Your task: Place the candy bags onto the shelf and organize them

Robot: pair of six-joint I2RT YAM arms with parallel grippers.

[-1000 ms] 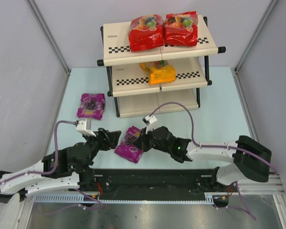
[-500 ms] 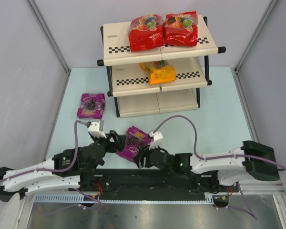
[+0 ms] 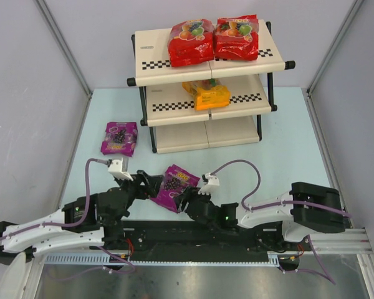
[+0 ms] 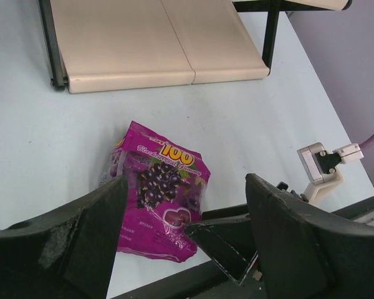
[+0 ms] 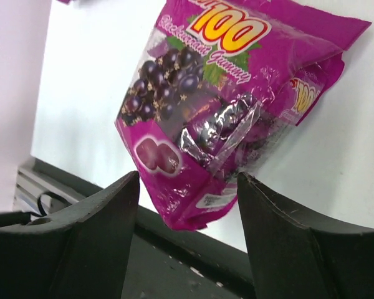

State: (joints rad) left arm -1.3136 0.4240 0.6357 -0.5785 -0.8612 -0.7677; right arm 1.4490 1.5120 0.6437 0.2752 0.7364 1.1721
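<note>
A purple candy bag (image 3: pixel 174 185) lies on the table near the front edge, between my two grippers. My left gripper (image 3: pixel 151 184) is open at its left side; in the left wrist view the bag (image 4: pixel 157 196) lies ahead of the open left gripper (image 4: pixel 187 187). My right gripper (image 3: pixel 186 200) is open at the bag's near right corner, and in the right wrist view the bag's (image 5: pixel 218 106) lower end sits just ahead of the right gripper (image 5: pixel 188 187), ungripped. A second purple bag (image 3: pixel 119 137) lies left of the shelf (image 3: pixel 156 68). Two red bags (image 3: pixel 191 42) (image 3: pixel 237 37) lie on the top tier, an orange one (image 3: pixel 207 93) on the middle.
The shelf's bottom tier (image 4: pixel 156 37) holds nothing that shows. Grey walls close in the table on the left, right and back. A black rail (image 3: pixel 193 233) runs along the near edge behind both grippers. The right arm's cable (image 3: pixel 237 167) loops over the table.
My right gripper has let go of the purple bag and drawn back toward the near edge. The bag now lies on the table, turned. My left gripper has moved closer to it.
</note>
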